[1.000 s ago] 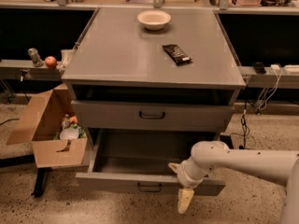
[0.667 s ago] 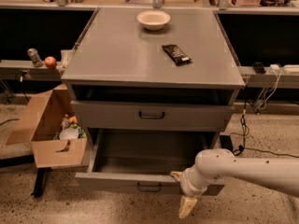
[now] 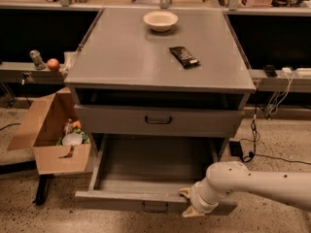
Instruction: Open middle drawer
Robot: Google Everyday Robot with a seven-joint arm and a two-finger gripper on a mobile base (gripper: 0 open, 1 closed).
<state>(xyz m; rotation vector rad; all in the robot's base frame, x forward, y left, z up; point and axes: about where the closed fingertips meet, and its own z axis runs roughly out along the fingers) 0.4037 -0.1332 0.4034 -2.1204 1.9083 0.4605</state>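
Middle drawer (image 3: 121, 201): sitting pulled well out of the cabinet (image 3: 146, 67), low at its front; grey, shallow, flat-fronted, with a dark loop handle (image 3: 155, 207) facing out.
Upper drawer (image 3: 116, 120): sitting shut just above.
Cabinet top: carrying a bowl (image 3: 160, 20) and a dark packet (image 3: 183, 56), lying apart.
Box (image 3: 48, 140): standing just left of the open drawer.
Gripper (image 3: 190, 203): resting at the drawer front, right of the handle; partly open, closing.
Change: drawer is reaching farther out than a second ago.
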